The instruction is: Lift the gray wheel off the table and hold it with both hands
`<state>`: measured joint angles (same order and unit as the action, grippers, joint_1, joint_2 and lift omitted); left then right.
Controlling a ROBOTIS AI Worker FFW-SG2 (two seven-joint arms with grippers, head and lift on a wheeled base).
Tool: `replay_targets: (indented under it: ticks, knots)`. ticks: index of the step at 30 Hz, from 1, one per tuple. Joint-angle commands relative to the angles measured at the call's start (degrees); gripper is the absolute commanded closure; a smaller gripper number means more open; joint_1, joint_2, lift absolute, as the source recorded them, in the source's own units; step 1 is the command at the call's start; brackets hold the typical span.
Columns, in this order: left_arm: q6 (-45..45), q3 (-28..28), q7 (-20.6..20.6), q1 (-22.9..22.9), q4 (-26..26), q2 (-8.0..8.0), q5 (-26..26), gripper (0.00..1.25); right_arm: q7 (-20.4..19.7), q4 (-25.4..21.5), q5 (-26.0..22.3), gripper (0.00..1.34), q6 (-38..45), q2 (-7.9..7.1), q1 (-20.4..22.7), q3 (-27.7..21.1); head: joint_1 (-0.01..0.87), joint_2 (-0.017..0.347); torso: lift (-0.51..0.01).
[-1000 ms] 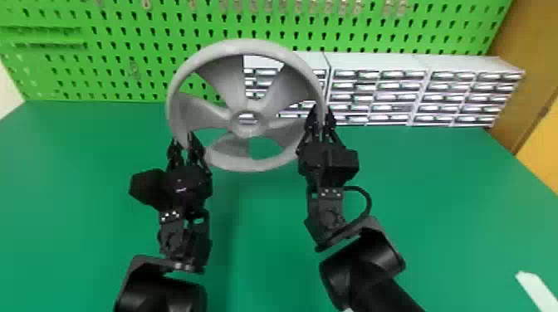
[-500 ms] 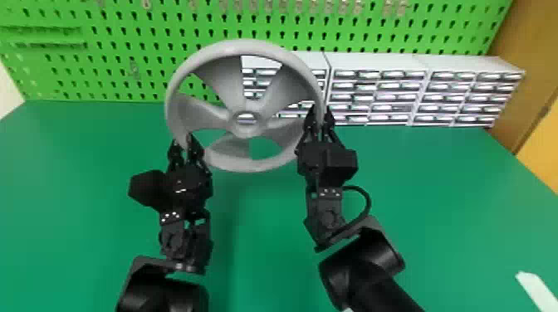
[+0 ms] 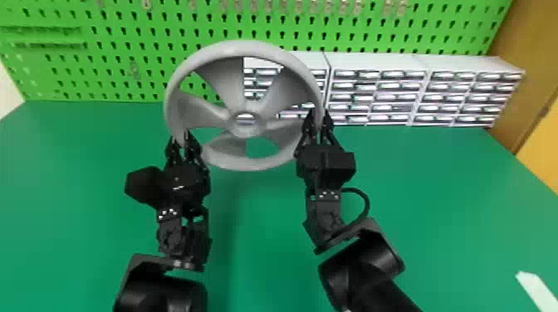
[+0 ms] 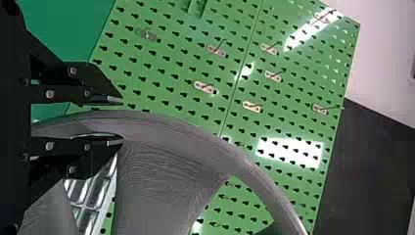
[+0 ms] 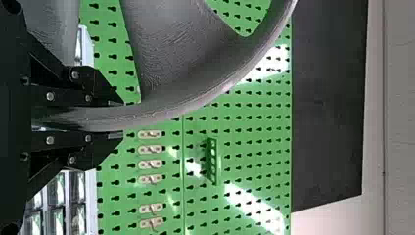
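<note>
Wheel [image 3: 247, 130] in left pincer [image 3: 180, 137], right pincer [image 3: 319, 113]

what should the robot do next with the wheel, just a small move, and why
Probably keep both grips as they are and hold the gray wheel steady: its rim sits between the fingers of the left gripper and of the right gripper, and in the head view it stands upright in front of the drawer units, seemingly raised off the green table.
</note>
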<state>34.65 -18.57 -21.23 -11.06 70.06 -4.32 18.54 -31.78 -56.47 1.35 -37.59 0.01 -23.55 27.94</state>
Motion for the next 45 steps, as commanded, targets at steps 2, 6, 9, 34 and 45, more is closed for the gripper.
replay_targets:
  ticks: [2,6,9,34,45]
  knots:
    - [-4.0,1.6,0.0,0.9,3.2,-0.07,-1.1,0.93,0.0,0.5,0.3,1.22,0.4,0.04,0.2,-0.3,0.711,0.015,-0.098]
    - [-7.0,2.8,0.0,1.7,5.5,-0.07,-2.3,0.93,0.1,0.5,0.6,1.22,0.9,0.04,0.2,-0.6,0.711,0.015,-0.098]
    - [-7.7,3.0,0.0,1.8,5.8,-0.07,-2.5,0.93,0.1,0.5,0.6,1.22,1.2,0.04,0.3,-0.8,0.711,0.015,-0.098]
    - [-8.0,3.2,-2.6,1.6,6.1,0.02,-3.9,0.93,0.1,0.5,0.8,1.22,2.7,0.04,1.0,-1.0,0.711,0.015,-0.098]
    - [-8.0,3.3,-2.7,1.7,6.1,0.02,-3.9,0.93,0.1,0.6,1.1,1.22,2.8,0.04,1.0,-1.2,0.711,0.015,-0.098]
